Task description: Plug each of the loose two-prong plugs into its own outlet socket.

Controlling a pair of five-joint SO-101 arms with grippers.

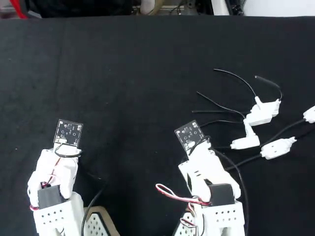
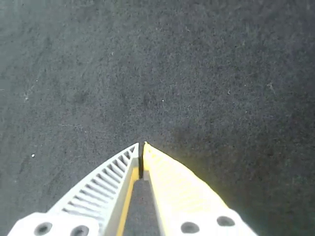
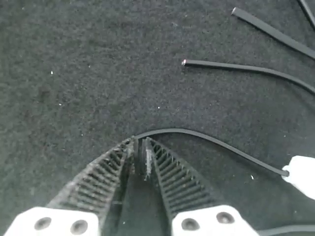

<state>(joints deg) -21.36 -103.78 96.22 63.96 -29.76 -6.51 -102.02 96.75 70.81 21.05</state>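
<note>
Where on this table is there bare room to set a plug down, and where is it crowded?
Bare: the black cloth from the far edge down to both arms, and the strip between the left arm and right arm. Crowded: the right side, where white plugs and black cords lie.

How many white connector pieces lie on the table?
4 connector pieces, all at the right: one farthest back, one just before it, one further right, one at the picture's edge. Some may be joined pairs.
</note>
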